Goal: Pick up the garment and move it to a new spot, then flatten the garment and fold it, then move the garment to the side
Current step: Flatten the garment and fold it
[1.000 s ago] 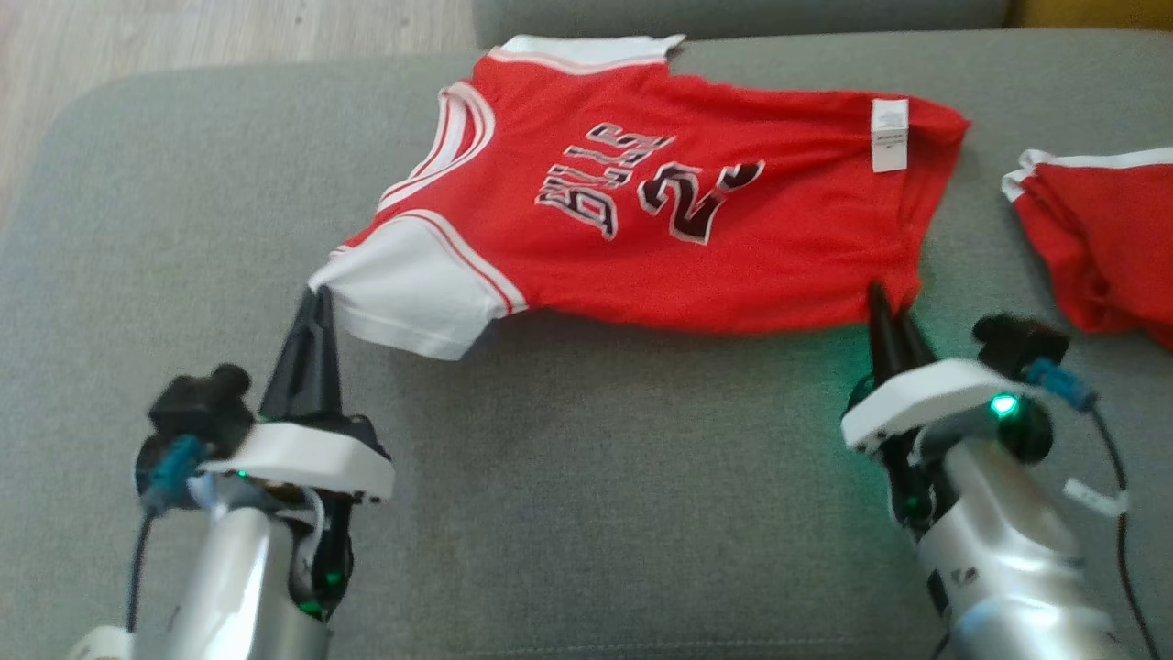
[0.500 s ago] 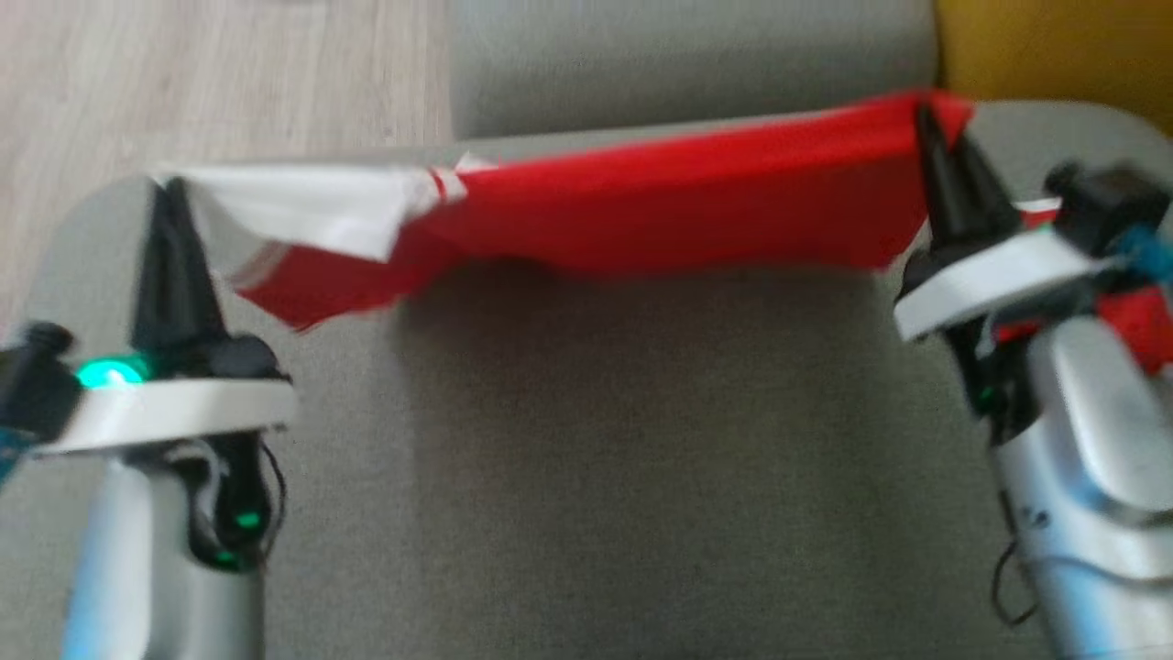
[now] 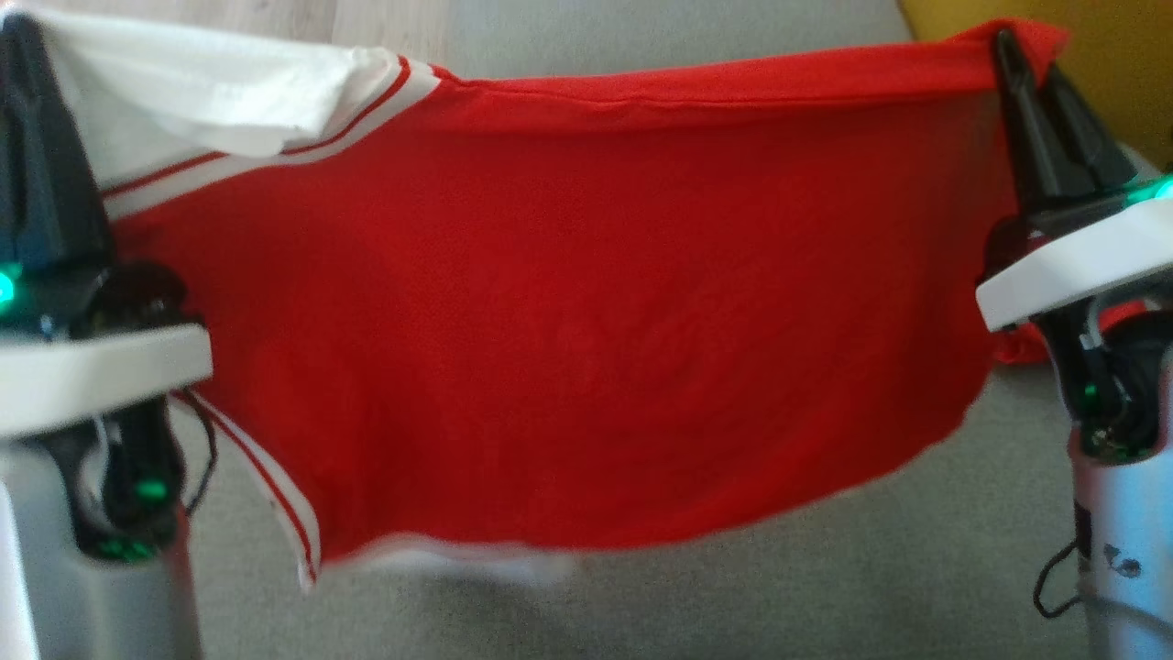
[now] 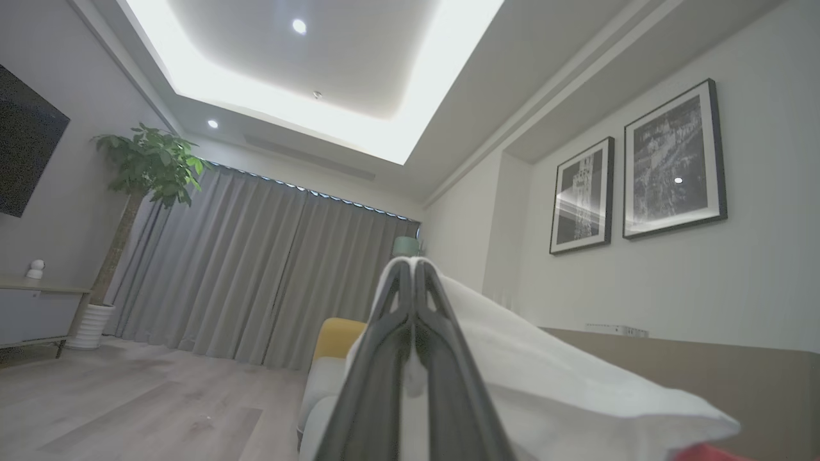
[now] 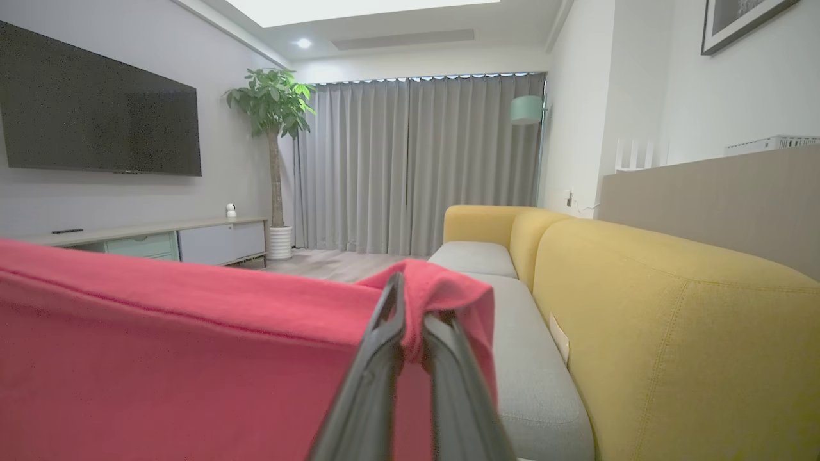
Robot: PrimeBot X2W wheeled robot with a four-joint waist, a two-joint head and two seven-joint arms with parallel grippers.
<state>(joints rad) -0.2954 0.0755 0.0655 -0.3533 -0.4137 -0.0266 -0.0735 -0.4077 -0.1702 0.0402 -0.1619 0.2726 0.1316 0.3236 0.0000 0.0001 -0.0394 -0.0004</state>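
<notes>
- Left claw [image 3: 27, 55] pinches the shirt's [image 3: 586, 321] sleeve; right claw [image 3: 1008, 46] pinches its hem.
- Step: the move to a new spot.
- Next: lay it flat on the sofa [image 3: 825, 596].

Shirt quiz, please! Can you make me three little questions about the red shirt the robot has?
1. How many hands hold the shirt up?
2. What does the left hand pinch? A) white sleeve B) red hem C) a label
3. True or false: the right hand is open.
Key: 1. two; 2. A; 3. false, it is shut on red cloth.
</notes>
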